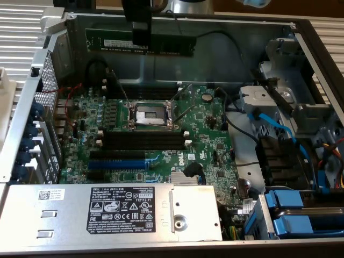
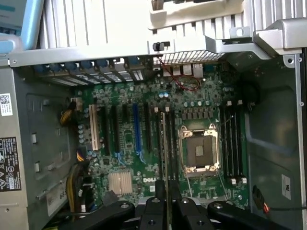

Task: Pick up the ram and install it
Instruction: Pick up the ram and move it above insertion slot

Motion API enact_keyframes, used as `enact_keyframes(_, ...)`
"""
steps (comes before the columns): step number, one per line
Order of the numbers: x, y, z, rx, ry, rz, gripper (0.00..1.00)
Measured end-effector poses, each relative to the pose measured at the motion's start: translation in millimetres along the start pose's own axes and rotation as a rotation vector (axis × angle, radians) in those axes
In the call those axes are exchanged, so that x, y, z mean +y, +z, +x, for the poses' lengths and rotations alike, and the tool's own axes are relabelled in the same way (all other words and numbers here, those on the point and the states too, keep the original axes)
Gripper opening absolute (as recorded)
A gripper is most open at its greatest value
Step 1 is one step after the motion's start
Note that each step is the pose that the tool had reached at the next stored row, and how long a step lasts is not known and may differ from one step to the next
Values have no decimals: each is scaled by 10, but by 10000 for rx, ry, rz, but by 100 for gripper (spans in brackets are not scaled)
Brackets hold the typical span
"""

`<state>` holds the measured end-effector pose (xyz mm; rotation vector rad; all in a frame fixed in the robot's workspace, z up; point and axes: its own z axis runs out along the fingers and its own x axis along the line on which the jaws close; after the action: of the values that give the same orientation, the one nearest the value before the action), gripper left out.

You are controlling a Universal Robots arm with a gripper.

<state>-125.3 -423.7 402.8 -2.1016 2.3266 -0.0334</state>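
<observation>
Case (image 1: 301,32) open, board (image 1: 209,145) flat on its floor; my gripper (image 1: 141,36) hangs high over case's far edge, clenched on ram (image 1: 172,46) near mid-length; stick level, well apart from slots (image 1: 141,141) near board's middle; I judge carry stage; doing it well: hold stick parallel to slots, contacts down, grip centred against tilt, watch white clips (image 1: 187,143).

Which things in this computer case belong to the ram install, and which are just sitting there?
Job: ram, gripped in the tool; black memory slots.
Just there: CPU socket, blue expansion slot, power supply, blue drive caddies.
</observation>
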Motion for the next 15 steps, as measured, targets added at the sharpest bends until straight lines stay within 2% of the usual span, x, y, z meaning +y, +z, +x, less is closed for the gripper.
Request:
enact_keyframes(1, 5, 4, -49, 1, 1, 1, 15)
enact_keyframes(6, 1, 8, -58, -26, -212, 60, 15)
enact_keyframes(7, -4, 14, -59, -42, -281, 87, 15)
enact_keyframes(10, -41, 77, -63, -87, -348, 109, 15)
enact_keyframes(11, -41, 103, -63, -121, -346, 111, 15)
enact_keyframes(15, 6, 188, -42, -395, -340, 182, 15)
